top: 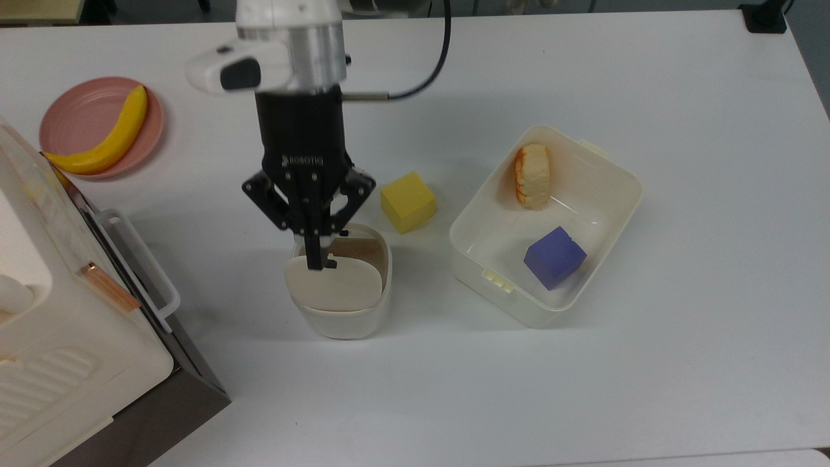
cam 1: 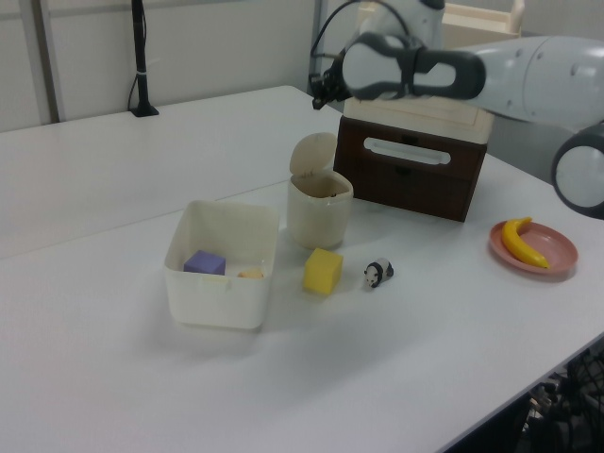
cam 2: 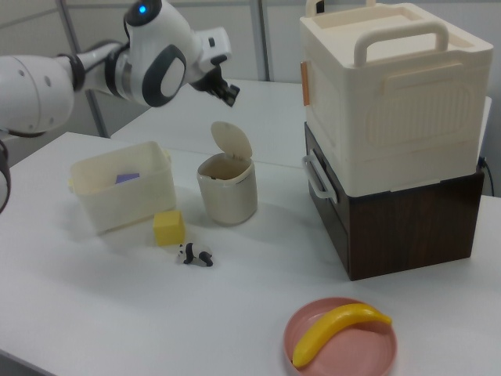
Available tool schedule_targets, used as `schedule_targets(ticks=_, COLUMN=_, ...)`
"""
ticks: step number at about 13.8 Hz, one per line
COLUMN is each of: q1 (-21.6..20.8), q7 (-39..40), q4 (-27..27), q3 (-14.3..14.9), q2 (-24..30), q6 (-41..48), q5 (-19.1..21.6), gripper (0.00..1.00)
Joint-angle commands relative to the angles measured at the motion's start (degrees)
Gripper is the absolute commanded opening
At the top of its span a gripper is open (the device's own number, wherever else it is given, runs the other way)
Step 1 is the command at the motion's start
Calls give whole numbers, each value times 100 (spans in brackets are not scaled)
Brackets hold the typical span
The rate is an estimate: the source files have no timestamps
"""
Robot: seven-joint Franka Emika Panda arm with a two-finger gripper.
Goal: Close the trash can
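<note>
We see the gripper (top: 314,259) over the trash can (top: 340,318) in the top view, its two fingers drawn in close together with nothing between them, the tips crossing the upper edge of the raised lid (top: 334,285) beside the small black tab. From this angle we cannot tell whether the tips touch the lid or hang above it. In the right view the gripper (cam 2: 228,92) sits high above the can (cam 2: 228,190) and its lid (cam 2: 232,140), well apart from both; in the left view only a dark sliver of it (cam 1: 324,87) pokes out beside the arm's wrist, so the fingers there are hard to make out.

The can stands on the white table (top: 583,78) with the lid upright on its hinge and the brownish inside open to us. It sits between the big white appliance (top: 45,305) on the top view's left and the cream tub (top: 480,285) on the top view's right. The appliance is cut off by the frame edge in the top view.

Just beside the can lies a yellow block (top: 407,202). In the tub we spot a purple block (top: 554,257) and a bread-like piece (top: 532,176). A banana (top: 107,139) rests on a pink plate (top: 78,107). A little panda figure (cam 2: 194,255) lies near the yellow block (cam 2: 169,228) in the right view; in the top view the arm covers that spot.
</note>
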State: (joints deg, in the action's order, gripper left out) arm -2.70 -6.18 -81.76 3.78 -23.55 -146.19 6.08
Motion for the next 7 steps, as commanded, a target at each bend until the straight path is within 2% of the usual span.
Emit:
schedule_targets(ticks=1, q1=-116, q7=-279, q4=-121, q3=44, q2=-272, q6=-173, q5=-475, gripper=0)
schedule_targets(ticks=3, q1=-125, q7=-218, q4=-217, q3=35, q2=-212, q6=-43, q5=-493, gripper=0)
schedule_targets(ticks=7, q1=-125, q7=90, q4=-271, q3=27, q2=-185, q6=757, q5=-467, gripper=0)
